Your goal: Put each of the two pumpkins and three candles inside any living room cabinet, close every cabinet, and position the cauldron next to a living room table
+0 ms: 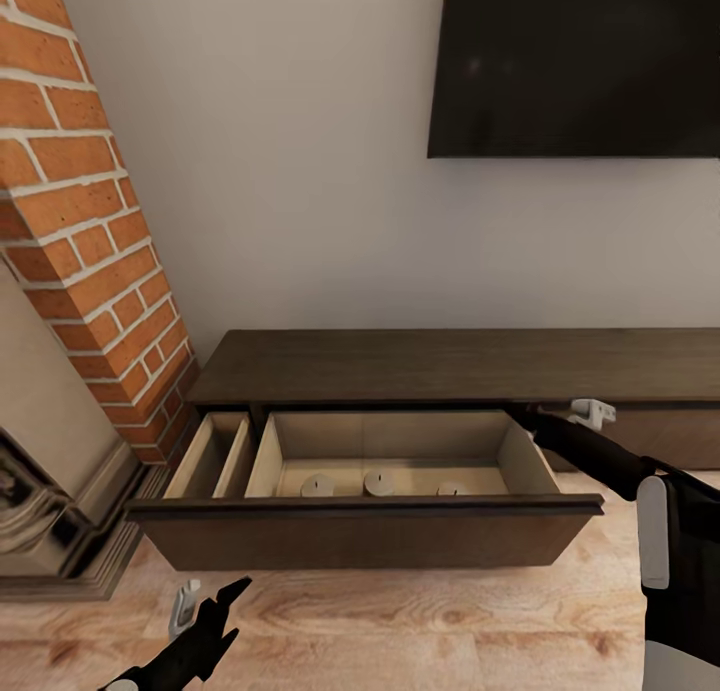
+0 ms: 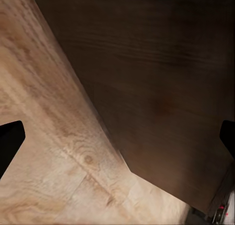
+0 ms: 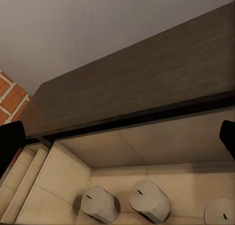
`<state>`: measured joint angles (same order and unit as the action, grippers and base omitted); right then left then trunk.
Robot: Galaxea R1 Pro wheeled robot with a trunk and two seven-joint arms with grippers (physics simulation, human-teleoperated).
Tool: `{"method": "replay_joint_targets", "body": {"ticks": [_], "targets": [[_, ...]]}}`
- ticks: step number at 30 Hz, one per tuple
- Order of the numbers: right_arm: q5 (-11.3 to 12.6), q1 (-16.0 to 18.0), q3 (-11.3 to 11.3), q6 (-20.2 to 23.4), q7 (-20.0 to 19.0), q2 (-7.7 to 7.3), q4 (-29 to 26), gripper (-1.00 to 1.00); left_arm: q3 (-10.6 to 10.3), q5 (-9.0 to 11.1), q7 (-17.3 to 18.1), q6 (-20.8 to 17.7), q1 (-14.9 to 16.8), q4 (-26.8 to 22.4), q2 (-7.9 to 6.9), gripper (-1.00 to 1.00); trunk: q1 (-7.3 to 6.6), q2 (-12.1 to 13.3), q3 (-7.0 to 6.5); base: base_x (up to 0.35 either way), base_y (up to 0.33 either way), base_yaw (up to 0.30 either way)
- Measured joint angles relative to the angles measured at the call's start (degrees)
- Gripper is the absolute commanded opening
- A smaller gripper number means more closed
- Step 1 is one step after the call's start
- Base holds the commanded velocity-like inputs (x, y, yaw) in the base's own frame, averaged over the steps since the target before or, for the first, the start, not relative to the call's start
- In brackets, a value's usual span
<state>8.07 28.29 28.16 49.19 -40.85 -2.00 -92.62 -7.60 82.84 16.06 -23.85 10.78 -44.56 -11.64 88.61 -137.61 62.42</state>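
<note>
The cabinet [image 1: 450, 363] runs along the wall across the middle of the head view, its flat top bare. Its wide drawer [image 1: 365, 536] stands pulled out toward the lower centre, the dark front edge spanning from lower left to right of centre. Inside, three candles sit in a row near that front: one [image 1: 318, 486] left, one [image 1: 381, 482] centre, one [image 1: 451, 489] right, apart from each other, with open floor of the drawer behind them up to the back wall. A narrow side compartment [image 1: 215, 456] lies at the drawer's left.

The right gripper [image 1: 585, 411] hangs at the drawer's right rear corner, just under the cabinet's top edge; in the right wrist view its dark fingertips [image 3: 10, 142] sit at both frame edges, spread wide, empty. The left gripper [image 1: 205, 603] is at the lower left, over the wood floor [image 1: 400, 631] just in front of the drawer front, also spread wide and empty.

A brick column [image 1: 90, 221] fills the upper left, close to the drawer's left end. A dark screen [image 1: 575, 61] hangs upper right. The floor before the drawer is open.
</note>
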Motion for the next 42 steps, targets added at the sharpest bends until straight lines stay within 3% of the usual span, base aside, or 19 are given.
{"method": "replay_joint_targets", "body": {"ticks": [29, 42], "targets": [[0.1, 0.0, -0.2, -0.4, 0.6, -0.02, 0.0, 1.0, -0.1, -0.1, -0.1, 0.3, 0.0, 0.7, 0.08, 1.0, 0.0, 0.0, -2.76, 0.0, 0.0, 0.0], [0.1, -0.1, -0.3, -1.9, 0.6, -0.02, 0.0, 1.0, 0.0, -0.4, 0.2, 1.3, 0.0, 5.5, 0.97, 1.0, 0.0, 0.0, -4.0, 0.0, 0.0, 0.0]]}}
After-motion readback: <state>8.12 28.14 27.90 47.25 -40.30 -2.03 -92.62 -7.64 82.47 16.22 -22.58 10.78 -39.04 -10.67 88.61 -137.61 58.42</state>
